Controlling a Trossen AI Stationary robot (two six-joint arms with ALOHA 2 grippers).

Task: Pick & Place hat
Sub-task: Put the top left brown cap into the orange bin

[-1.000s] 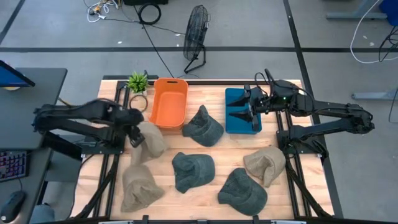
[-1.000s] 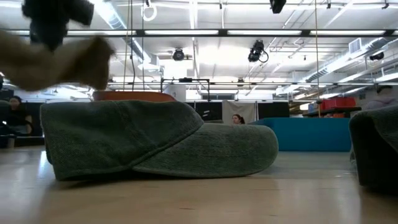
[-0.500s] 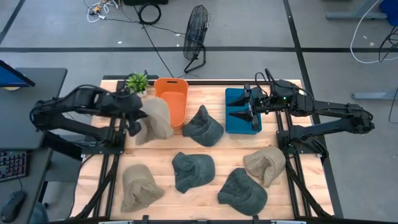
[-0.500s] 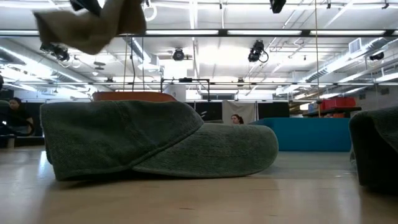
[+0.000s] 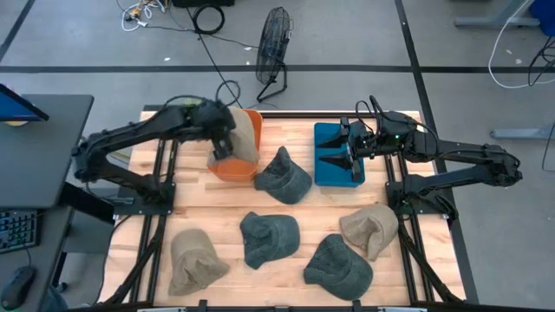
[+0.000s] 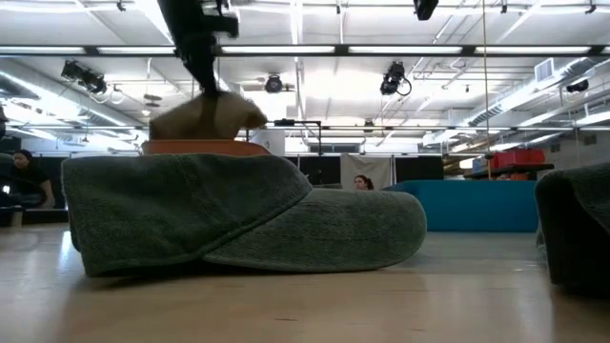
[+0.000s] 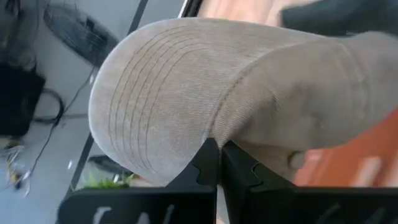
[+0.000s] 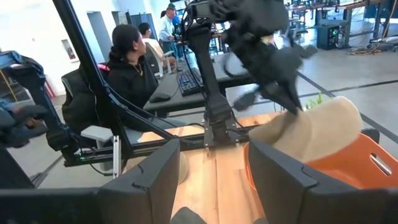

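Even, bright light falls from overhead; rows of ceiling strip lights (image 6: 400,50) glare white in the low view. On the desk (image 5: 295,260) the shadows are soft and short. In the low view the nearest green hat (image 6: 238,214) is sharp, while the tan hat (image 6: 205,116) above it smears with motion blur. The left wrist view shows that hat in close focus, its background soft. The right wrist view blurs the far arm (image 8: 261,43).

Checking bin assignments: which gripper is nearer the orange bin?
Left. The left gripper holds a tan hat over the orange bin; the right gripper hovers over the blue bin.
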